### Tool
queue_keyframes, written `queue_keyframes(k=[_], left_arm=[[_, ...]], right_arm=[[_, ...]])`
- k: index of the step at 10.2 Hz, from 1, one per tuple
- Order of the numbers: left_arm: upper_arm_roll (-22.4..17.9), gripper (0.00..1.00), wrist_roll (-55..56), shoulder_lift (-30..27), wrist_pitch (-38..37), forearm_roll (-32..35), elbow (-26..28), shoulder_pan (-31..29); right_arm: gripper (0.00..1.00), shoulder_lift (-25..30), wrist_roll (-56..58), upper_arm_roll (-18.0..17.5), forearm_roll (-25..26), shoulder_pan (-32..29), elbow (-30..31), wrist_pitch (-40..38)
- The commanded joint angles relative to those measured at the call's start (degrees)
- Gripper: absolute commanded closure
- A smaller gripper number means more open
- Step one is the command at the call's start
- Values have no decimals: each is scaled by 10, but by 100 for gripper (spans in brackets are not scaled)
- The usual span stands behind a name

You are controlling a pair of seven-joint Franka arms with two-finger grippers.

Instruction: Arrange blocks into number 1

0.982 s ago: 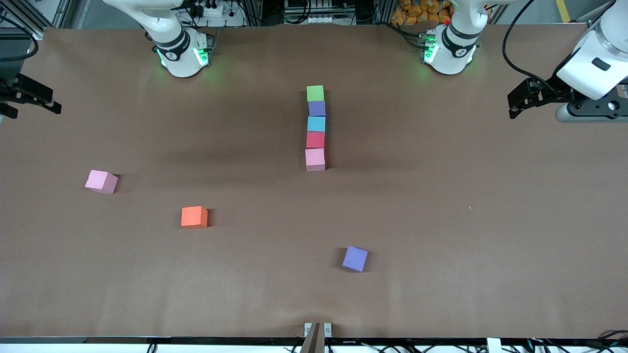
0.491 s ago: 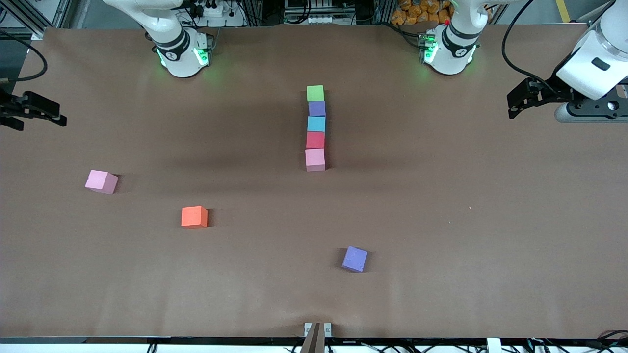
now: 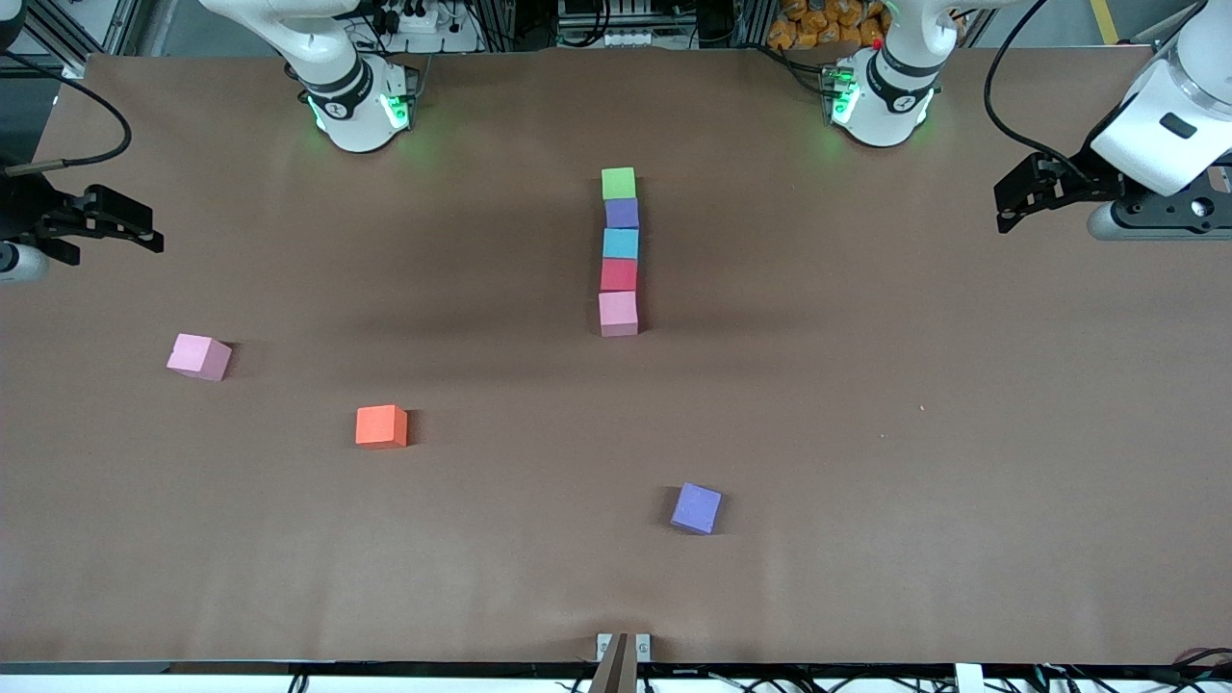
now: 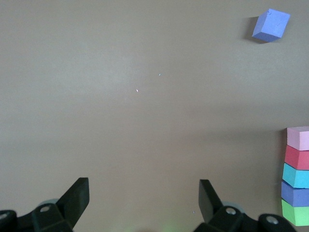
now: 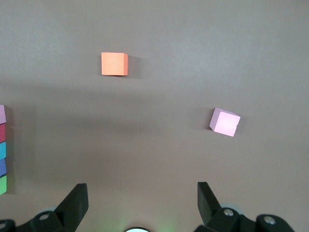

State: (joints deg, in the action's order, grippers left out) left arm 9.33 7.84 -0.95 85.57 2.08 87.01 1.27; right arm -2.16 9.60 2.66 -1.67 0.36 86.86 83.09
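Five blocks form a straight column mid-table: green (image 3: 618, 183) nearest the bases, then purple (image 3: 622, 213), light blue (image 3: 621, 243), red (image 3: 619, 275) and pink (image 3: 618, 313). The column also shows at the edge of both wrist views, in all five colours (image 5: 2, 184). Three blocks lie loose: a pink one (image 3: 198, 356) (image 5: 225, 122), an orange one (image 3: 381, 425) (image 5: 114, 64) and a purple one (image 3: 696, 507) (image 4: 271, 25). My right gripper (image 3: 152, 223) (image 5: 142, 189) hangs open over the right arm's end of the table. My left gripper (image 3: 1003, 207) (image 4: 144, 186) hangs open over the left arm's end, waiting.
The brown table cover (image 3: 866, 433) is bare between the column and both grippers. A small metal bracket (image 3: 623, 647) sits at the table's front edge. Cables and shelving stand past the arm bases.
My right gripper has moved in from the table's end toward the middle, over the area near the loose pink block. The left arm and all blocks are unchanged.
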Motion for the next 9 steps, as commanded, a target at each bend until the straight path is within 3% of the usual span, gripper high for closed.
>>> queue_keyframes(k=[1,9], left_arm=[[5,0,-17,5,-7,-16,-14,-11],[5,0,-17,5,-6,-16,-13,-10]], right_arm=[[0,8,5,0,5,-3,8,0],[0,15,5,-19,5,-26,22,17]])
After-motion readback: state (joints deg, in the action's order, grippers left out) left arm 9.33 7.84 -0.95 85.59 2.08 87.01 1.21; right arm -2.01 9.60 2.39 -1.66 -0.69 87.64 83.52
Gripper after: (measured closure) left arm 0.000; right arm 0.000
